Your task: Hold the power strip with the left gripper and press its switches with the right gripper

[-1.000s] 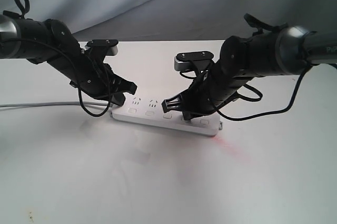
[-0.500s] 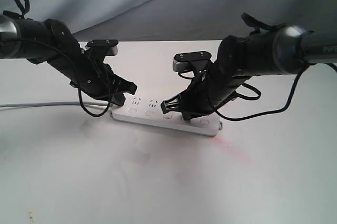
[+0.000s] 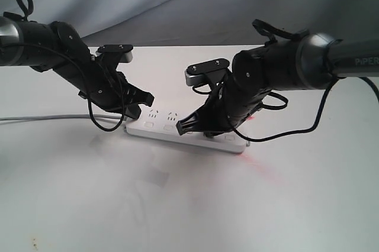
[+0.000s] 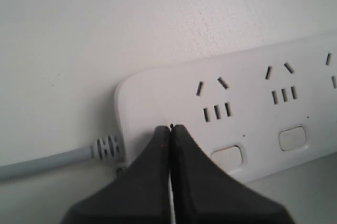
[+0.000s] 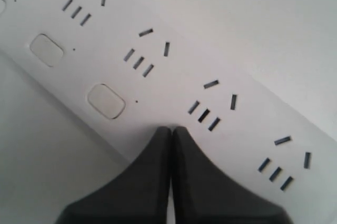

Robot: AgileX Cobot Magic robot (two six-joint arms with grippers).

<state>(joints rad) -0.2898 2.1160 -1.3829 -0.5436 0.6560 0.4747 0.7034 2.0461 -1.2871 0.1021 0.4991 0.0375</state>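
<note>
Worktop [image 3: 177, 204]: white, carries the power strip [image 3: 157, 123] at its middle.
Power strip: flat, only pressed at one end; may pivot or slide.
Left end effector [image 4: 171, 128]: jaws together, tips on strip end.
Right end effector [image 5: 171, 129]: jaws together, low over switches [image 5: 106, 100]; may miss.
Cord [image 3: 35, 118]: leaves leftward, no obstacle.

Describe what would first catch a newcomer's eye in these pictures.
A long white power strip lies on the pale table, with a black hand on each side. The left hand, shut, sits at the end with the grey cord; the right hand, also shut, points at the row of switches near the middle.
</note>
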